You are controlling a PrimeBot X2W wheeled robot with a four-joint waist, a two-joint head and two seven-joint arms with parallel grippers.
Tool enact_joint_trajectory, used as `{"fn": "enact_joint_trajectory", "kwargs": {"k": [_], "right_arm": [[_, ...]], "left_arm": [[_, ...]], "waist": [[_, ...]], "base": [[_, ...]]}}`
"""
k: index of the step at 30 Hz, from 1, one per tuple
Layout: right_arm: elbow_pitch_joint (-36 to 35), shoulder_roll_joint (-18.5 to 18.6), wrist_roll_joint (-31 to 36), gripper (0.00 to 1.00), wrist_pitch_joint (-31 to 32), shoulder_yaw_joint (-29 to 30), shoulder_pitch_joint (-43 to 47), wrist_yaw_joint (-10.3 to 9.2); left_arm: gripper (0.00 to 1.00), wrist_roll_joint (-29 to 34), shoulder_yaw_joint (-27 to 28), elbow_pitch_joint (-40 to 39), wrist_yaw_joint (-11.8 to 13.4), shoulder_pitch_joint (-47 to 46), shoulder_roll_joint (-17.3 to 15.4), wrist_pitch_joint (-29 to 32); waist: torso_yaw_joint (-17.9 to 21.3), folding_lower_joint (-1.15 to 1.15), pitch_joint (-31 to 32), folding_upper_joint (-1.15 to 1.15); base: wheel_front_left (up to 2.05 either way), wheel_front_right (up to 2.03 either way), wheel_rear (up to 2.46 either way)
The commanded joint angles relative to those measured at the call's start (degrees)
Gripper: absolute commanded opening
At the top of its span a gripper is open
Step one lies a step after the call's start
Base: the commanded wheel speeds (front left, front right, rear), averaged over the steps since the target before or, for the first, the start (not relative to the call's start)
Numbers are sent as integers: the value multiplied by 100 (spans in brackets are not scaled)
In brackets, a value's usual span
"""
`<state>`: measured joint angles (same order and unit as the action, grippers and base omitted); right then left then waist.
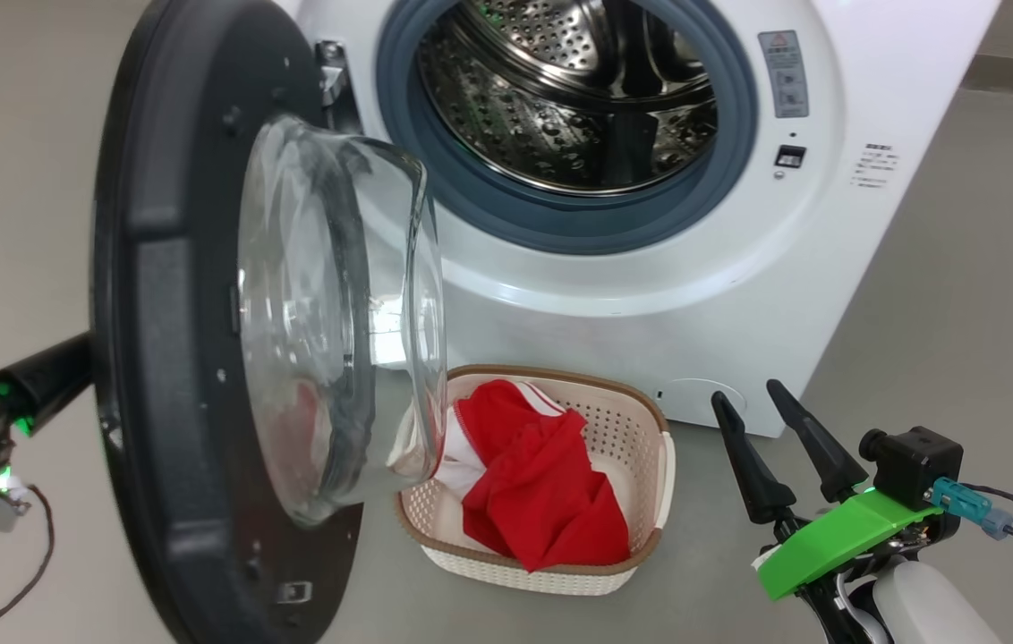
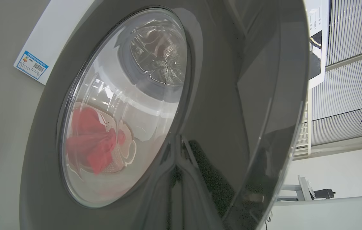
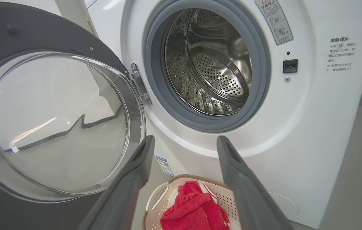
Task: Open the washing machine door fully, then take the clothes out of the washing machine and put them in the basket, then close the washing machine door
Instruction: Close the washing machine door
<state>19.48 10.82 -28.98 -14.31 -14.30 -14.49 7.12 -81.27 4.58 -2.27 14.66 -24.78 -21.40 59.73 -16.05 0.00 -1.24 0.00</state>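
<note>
Left gripper (image 1: 59,371): fingers clenched together, nothing seen held. It sits on the outer side of the washing machine door (image 1: 166,268), tips hidden behind the door's rim, so contact can't be told. The left wrist view is right up against the door's glossy black outer face.

Right gripper (image 1: 748,394): fingers spread wide, gripping nothing, in the air in front of the washing machine (image 1: 650,295) toward its right lower corner, pointing at it.

The door stands swung out from the washing machine, hinged on the left of the opening, at a slant to the head view. Its glass bowl (image 1: 336,313) bulges toward the machine.

Drum (image 1: 560,89): bare steel on the part seen inside the washing machine; grey rubber ring (image 1: 560,224) around it.

Basket (image 1: 551,380): on the floor (image 1: 963,313), close in front of the washing machine, below the opening, partly behind the glass bowl.

Clothes (image 1: 542,483): a red heap with white trim in the basket, out of the washing machine.
</note>
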Motion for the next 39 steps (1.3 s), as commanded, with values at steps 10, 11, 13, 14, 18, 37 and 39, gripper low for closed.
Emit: {"fn": "enact_joint_trajectory", "kwargs": {"k": [10, 11, 13, 14, 18, 37, 39], "right_arm": [[-149, -39, -17, 100, -69, -70, -21, 36], [-153, -42, -13, 100, -69, -63, -22, 36], [-159, -45, -8, 100, -69, -53, -23, 36], [-159, -47, -6, 100, -69, -50, -22, 36], [-170, -54, 1, 100, -69, -33, -14, 36], [-238, -38, 41, 100, -69, 25, -115, 36], [-247, -45, 40, 100, -69, 33, -140, 36]], "left_arm": [[0, 49, 1, -527, 44, -124, 31, -66], [0, 58, -11, -553, 48, -126, 51, -81], [0, 76, -28, -604, 52, -139, 92, -121], [0, 82, -32, -619, 52, -148, 115, -143], [0, 152, -66, -657, -12, -179, 177, -253], [0, 696, -89, -425, -307, -647, 600, -1260], [0, 840, -79, -315, -338, -754, 620, -1456]], "waist": [[478, 0, 41, 0], [538, 0, 42, 0], [666, 0, 39, 0], [734, 0, 40, 0], [1030, 0, 21, 0], [2443, 0, -236, 0], [2639, 0, -308, 0]], "base": [[0, 0, 0], [0, 0, 0], [0, 0, 0], [0, 0, 0], [0, 0, 0], [0, 0, 0], [0, 0, 0]]}}
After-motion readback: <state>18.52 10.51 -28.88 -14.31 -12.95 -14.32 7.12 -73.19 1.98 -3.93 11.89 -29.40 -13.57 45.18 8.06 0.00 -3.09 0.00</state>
